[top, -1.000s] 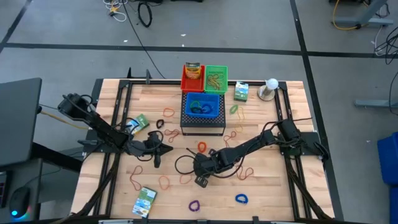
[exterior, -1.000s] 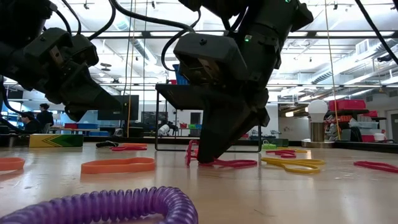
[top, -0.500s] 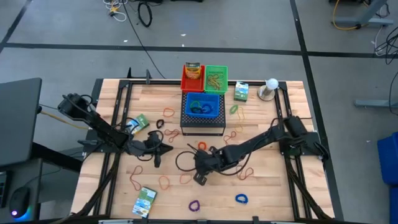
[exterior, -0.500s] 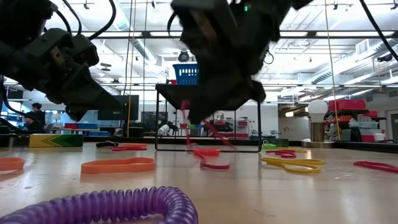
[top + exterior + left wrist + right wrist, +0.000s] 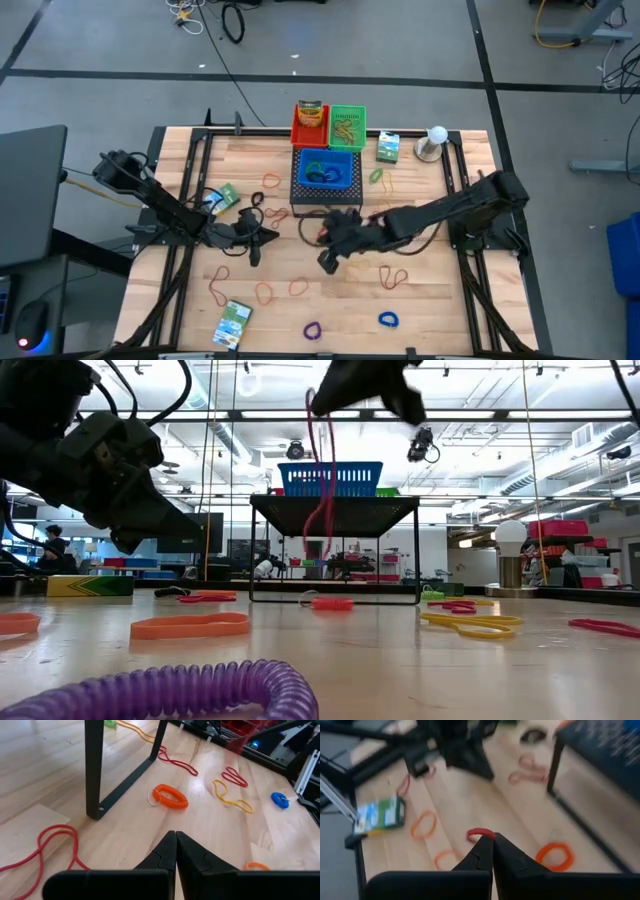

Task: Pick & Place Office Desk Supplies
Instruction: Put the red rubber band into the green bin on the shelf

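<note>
My right gripper point(image 5: 327, 260) hangs above the table's middle, in front of the black box, shut on a thin red rubber band point(image 5: 320, 470) that dangles from its tips point(image 5: 481, 834). In the low view it sits high up point(image 5: 325, 390). To its left, my left gripper point(image 5: 262, 238) is low over the wood, shut and empty point(image 5: 175, 837). An orange coiled loop point(image 5: 170, 797) lies ahead of it by the box's leg. Tan, orange and red rubber bands point(image 5: 266, 293) are scattered around. A purple loop point(image 5: 313, 329) and a blue loop point(image 5: 388, 320) lie near the front edge.
A blue basket point(image 5: 327, 172) tops the black perforated box point(image 5: 326, 200); behind it stand a red bin point(image 5: 310, 122) and a green bin point(image 5: 348, 125). Green-white boxes lie at back right point(image 5: 388, 147), left point(image 5: 226, 195) and front left point(image 5: 232, 322). The white ball on a stand point(image 5: 434, 140) is back right.
The right gripper closed on the red band, rose from the table and moved back toward the black box with the band hanging. The left arm stayed put.
</note>
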Robot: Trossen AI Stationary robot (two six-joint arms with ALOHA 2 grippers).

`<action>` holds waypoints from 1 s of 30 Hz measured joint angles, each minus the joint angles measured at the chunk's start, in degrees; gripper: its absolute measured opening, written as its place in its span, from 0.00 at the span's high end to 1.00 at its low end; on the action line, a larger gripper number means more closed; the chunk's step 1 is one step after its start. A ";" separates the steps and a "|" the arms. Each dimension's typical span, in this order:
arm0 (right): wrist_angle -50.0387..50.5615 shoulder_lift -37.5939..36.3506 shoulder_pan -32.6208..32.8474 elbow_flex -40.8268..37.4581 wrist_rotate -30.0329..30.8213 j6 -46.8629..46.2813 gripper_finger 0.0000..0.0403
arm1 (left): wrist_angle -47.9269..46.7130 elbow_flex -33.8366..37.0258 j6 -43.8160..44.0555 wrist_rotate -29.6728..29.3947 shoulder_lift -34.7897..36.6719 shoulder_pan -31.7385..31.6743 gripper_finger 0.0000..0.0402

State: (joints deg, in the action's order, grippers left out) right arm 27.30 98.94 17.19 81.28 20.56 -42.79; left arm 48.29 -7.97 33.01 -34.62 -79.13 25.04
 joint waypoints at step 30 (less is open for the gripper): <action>-7.49 -14.06 -39.91 0.10 -4.33 27.19 1.00 | 7.71 0.00 5.04 -7.22 0.02 -2.87 0.98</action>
State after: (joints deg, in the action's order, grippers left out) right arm 19.81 84.88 -22.72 81.37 16.23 -15.60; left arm 56.00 -7.97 38.05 -41.84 -79.12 22.16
